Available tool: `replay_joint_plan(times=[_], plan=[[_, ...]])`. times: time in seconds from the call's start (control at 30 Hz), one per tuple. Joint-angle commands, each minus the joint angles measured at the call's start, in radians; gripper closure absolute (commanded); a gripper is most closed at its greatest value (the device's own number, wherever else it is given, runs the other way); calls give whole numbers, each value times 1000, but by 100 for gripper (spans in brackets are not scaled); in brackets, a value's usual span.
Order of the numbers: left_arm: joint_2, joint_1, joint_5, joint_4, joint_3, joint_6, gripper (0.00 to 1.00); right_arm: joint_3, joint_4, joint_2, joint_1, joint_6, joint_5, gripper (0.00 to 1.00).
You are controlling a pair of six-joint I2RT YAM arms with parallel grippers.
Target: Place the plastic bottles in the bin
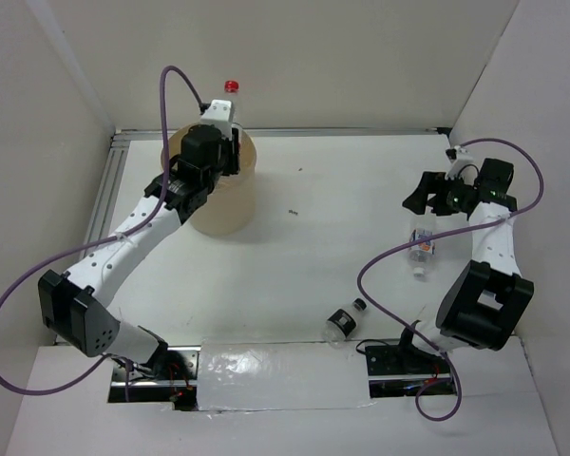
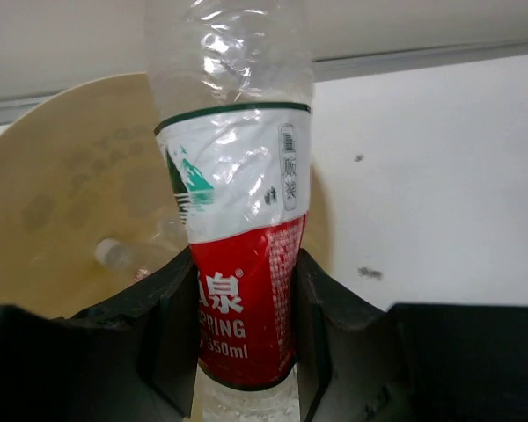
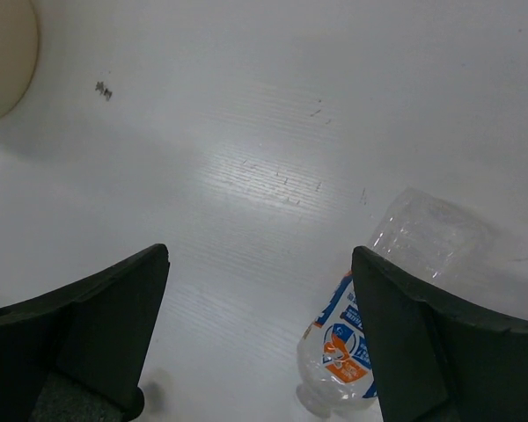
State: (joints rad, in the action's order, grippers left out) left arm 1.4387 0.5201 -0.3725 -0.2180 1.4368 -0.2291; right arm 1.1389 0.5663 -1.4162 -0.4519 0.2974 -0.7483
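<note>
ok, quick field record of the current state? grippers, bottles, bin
left gripper: shut on red-label bottle, held over the bin
right gripper: open, holding nothing, hovering above the table
blue-label bottle: lying on the table, right beside one finger of the right gripper
dark-capped bottle: lying on the table near the front edge, untouched
bottles on the table: two in view

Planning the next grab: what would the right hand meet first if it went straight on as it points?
Probably bare table; the blue-labelled bottle lies just to one side, depth unclear.
</note>
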Motion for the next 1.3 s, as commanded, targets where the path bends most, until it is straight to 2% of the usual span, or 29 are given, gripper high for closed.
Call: replay_joint_plan(times=[0.0,0.03,0.07,0.1,0.13,0.17,0.27,0.43,0.57,0.6,0.7,0.83,0.87,0.9,0.93,0.97,1.0,1.07,1.17,1.2,1.23,1.27], plan=[[0,-57,-42,9,-42,34,75,-5,47,-15,-7,49,-6,9],[-10,-69,-54,9,-52,34,71,-5,56,-15,-7,60,6,7],[-11,-95,-54,9,-52,34,62,-5,69,-15,-7,60,6,5],[-11,-106,-54,-1,-61,25,33,-5,69,-15,-7,78,18,1],[-20,-106,-54,-1,-61,25,12,-5,81,-26,-7,78,27,1],[-29,-120,-40,-1,-61,25,1,-5,99,-26,-7,78,49,1],[-43,-120,-14,-49,8,39,0,5,122,-38,-7,88,122,1],[-144,-36,33,-90,51,68,0,-50,55,-21,27,43,326,1],[-228,41,188,-90,-47,53,0,-100,6,-44,74,22,511,3],[-238,69,272,-90,-74,44,0,-100,-15,-62,74,13,532,5],[-247,157,328,-81,-214,-9,0,-125,-46,-124,105,13,560,8],[-247,280,333,-31,-360,-113,0,-116,-69,-202,151,-15,586,26],[-238,302,324,-21,-396,-131,0,-116,-69,-211,151,-15,596,38],[-229,343,323,-9,-417,-145,0,-102,-69,-222,162,-15,596,44],[-218,388,323,35,-450,-186,0,-69,-43,-222,162,3,569,58],[-218,388,323,35,-466,-187,0,-68,-43,-222,162,3,569,58],[-198,432,323,46,-476,-187,0,-48,-8,-222,162,18,508,65],[-173,495,310,58,-487,-196,0,54,42,-231,174,89,373,73],[-143,543,352,142,-533,-187,0,286,165,-266,237,201,226,77],[-143,570,372,173,-545,-178,0,351,214,-279,255,230,117,78],[-130,583,407,199,-556,-165,0,481,231,-303,275,282,57,78],[-115,592,418,231,-565,-165,0,542,231,-314,323,295,3,78]])
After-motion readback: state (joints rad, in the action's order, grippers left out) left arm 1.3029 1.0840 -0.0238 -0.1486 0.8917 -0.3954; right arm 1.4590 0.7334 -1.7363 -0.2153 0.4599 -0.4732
